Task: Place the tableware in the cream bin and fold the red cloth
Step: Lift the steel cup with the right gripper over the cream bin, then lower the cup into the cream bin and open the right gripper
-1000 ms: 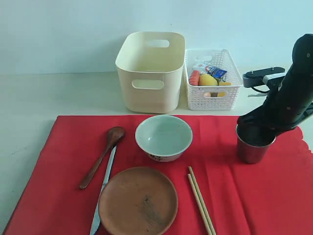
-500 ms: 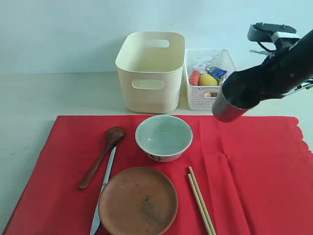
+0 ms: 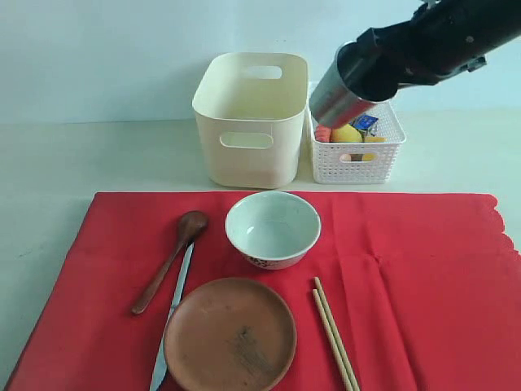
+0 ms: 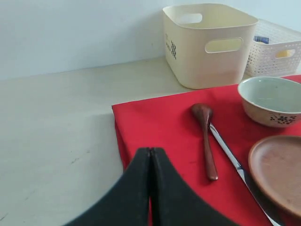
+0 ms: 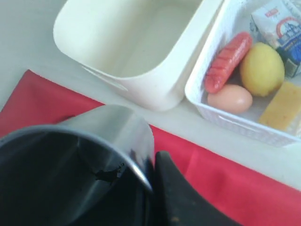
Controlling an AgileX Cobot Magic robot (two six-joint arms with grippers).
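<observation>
While right gripper (image 3: 373, 59) clamps steel cup (image 3: 338, 91), binning is in hand (left gripper (image 4: 150, 155) closed, empty). Next: 9 o'clock over cream bin (image 3: 248, 159), release.

So the exterior cam sits out front and fairly high, looking down across the red cloth (image 3: 423, 277) toward the cream bin (image 3: 248, 155), white basket (image 3: 358, 163) and wall (image 3: 98, 57) behind, far enough back to catch nearly everything. Left wrist cam is low and close to the table off the cloth's left side, facing across the spoon (image 4: 207, 141) and bowl (image 4: 270, 101) to that same bin. Right wrist cam looks steeply down from close above, steel cup (image 5: 113, 127) right against the lens, sharing bin, basket and some cloth with the exterior one.
</observation>
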